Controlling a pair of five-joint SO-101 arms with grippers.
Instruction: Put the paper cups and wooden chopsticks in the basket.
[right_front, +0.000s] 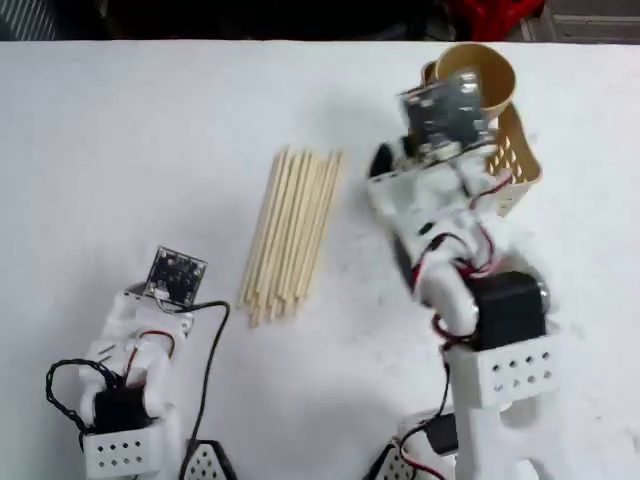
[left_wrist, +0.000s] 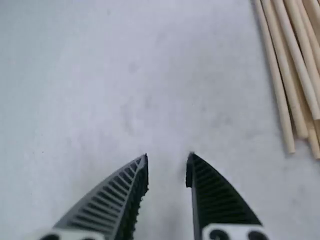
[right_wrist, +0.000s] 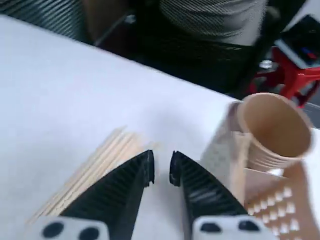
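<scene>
Wooden chopsticks (right_front: 290, 235) next.
We see them run near-far btwn L claw (left_wrist: 167, 165) & R claw (right_wrist: 161, 167), both parted, empty.

White arms (right_front: 130, 340), black servos (right_front: 510, 305), ribbed black fingers (left_wrist: 125, 200) — red-and-black cables (right_front: 213, 350)

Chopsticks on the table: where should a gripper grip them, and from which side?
Probably at mid-length, coming down from above with the jaws across the sticks. The chopsticks lie flat on the table in a loose side-by-side row, so a middle grip should keep them balanced. The left gripper, open beside their near ends, sits closest.
</scene>
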